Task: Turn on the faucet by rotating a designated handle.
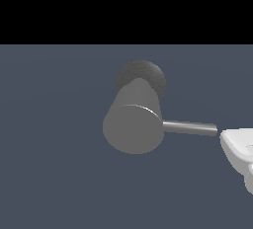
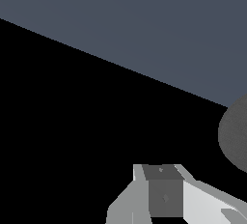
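Note:
The faucet (image 1: 133,124) is a thick matte grey cylinder with a flat round end facing the exterior camera, on a darker rounded base (image 1: 141,77). The handle (image 1: 190,127), a thin shiny grey rod, sticks out from the cylinder toward the exterior view's right. A white part of my arm's hand (image 1: 239,149) sits just past the rod's free tip, not touching it; the fingertips are out of that frame. In the wrist view my gripper (image 2: 164,189) shows as one block, fingers together and holding nothing. The dark base (image 2: 236,133) shows at that frame's edge.
A plain blue-grey floor (image 1: 49,149) lies under the faucet, with black background beyond it. Nothing else shows.

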`<state>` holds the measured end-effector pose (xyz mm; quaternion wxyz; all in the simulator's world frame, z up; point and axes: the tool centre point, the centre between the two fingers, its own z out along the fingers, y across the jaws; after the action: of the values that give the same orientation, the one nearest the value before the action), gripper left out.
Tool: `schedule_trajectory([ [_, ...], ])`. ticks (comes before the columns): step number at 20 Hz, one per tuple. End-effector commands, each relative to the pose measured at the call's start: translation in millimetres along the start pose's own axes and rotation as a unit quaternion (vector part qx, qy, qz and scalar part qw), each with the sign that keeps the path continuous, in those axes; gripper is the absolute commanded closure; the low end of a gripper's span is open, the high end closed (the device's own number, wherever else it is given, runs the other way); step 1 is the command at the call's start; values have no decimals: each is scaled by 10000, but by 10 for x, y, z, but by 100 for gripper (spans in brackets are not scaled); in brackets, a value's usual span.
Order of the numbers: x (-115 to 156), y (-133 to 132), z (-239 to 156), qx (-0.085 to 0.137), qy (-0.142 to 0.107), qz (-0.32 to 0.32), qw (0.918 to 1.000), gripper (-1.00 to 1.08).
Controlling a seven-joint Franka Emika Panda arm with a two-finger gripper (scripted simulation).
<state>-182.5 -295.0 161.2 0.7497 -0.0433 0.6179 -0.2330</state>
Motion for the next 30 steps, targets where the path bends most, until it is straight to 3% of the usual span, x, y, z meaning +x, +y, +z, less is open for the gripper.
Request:
schedule_trajectory([
  [1, 68, 78, -47, -15, 105, 112, 9999, 108],
  [8, 219, 227, -177, -14, 321, 338, 9989, 108],
  [16, 202, 259, -152, -53, 321, 363, 9988, 108],
  [30, 232, 573, -172, -233, 513, 747, 9956, 108],
])
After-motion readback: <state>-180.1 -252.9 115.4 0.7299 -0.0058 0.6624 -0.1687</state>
